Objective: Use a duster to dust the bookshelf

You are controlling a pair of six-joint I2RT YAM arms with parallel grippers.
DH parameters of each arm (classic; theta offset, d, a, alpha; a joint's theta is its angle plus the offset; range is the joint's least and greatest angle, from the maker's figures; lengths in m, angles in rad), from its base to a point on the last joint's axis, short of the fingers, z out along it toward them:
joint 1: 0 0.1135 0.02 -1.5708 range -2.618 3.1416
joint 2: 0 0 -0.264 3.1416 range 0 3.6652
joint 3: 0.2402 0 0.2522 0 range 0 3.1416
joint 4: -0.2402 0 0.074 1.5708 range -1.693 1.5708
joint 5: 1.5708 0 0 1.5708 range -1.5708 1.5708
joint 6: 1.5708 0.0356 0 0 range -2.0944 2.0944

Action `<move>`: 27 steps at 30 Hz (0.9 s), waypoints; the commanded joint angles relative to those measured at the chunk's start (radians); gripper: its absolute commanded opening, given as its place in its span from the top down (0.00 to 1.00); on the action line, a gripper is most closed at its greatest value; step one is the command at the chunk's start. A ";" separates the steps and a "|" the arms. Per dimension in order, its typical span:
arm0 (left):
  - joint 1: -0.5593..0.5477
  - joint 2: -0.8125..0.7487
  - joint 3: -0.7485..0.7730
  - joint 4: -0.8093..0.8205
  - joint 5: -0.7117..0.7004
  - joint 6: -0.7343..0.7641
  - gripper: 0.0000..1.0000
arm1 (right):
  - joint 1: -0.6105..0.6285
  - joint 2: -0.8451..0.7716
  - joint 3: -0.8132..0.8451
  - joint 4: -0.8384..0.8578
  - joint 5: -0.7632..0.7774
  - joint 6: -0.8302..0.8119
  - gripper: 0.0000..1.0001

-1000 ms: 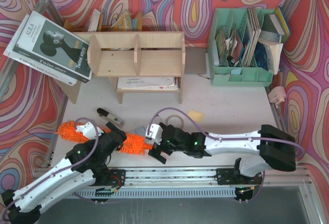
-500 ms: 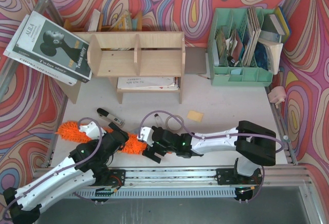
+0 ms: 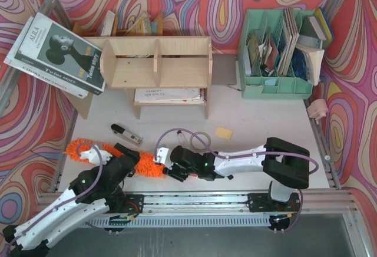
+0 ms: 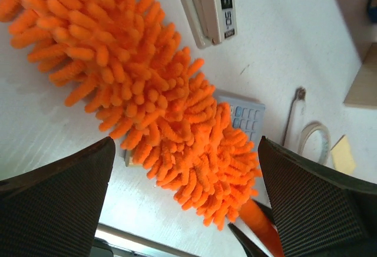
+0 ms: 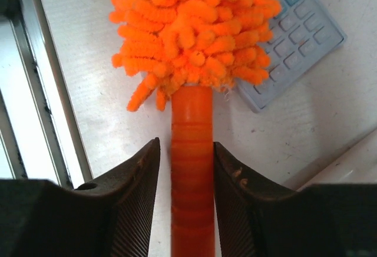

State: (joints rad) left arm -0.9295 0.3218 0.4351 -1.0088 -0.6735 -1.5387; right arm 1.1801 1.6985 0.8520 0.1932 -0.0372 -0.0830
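The orange duster (image 3: 147, 164) lies on the table near the front edge, its shaggy head (image 4: 159, 92) running up to the left. My right gripper (image 3: 166, 165) is low at the head's right end. In the right wrist view its jaws (image 5: 185, 145) are closing on the smooth orange handle (image 5: 192, 151), just behind the head (image 5: 194, 27). My left gripper (image 3: 126, 157) hovers over the middle of the head. Its wide-open fingers (image 4: 185, 151) straddle the fluff without touching it. The plywood bookshelf (image 3: 156, 62) stands at the back, left of centre, far from both grippers.
A grey calculator (image 5: 294, 39) lies partly under the duster head. A small black-and-white object (image 3: 126, 133) lies just behind the duster. A yellow note (image 3: 223, 132), a notebook (image 3: 171, 95) under the shelf, a mint-green file organiser (image 3: 277, 56) and leaning books (image 3: 56, 53) are around.
My right gripper has come down and left to the end of the duster head and is closing on the handle. The left arm has barely moved, still open.
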 commanded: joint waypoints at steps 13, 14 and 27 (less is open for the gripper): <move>-0.001 -0.189 0.169 -0.458 -0.184 -0.205 0.02 | 0.029 -0.079 0.090 -0.047 0.001 -0.034 1.00; 0.000 -0.186 0.172 -0.462 -0.177 -0.212 0.02 | 0.028 -0.090 0.086 -0.037 0.012 -0.027 1.00; -0.001 -0.176 0.166 -0.483 -0.214 -0.293 0.02 | 0.095 -0.170 0.085 0.039 0.132 0.082 1.00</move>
State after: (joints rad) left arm -0.9291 0.1810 0.6308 -1.5093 -0.8650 -1.8740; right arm 1.2541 1.5761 0.9157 0.1497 0.0437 -0.0425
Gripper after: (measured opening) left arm 0.983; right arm 0.330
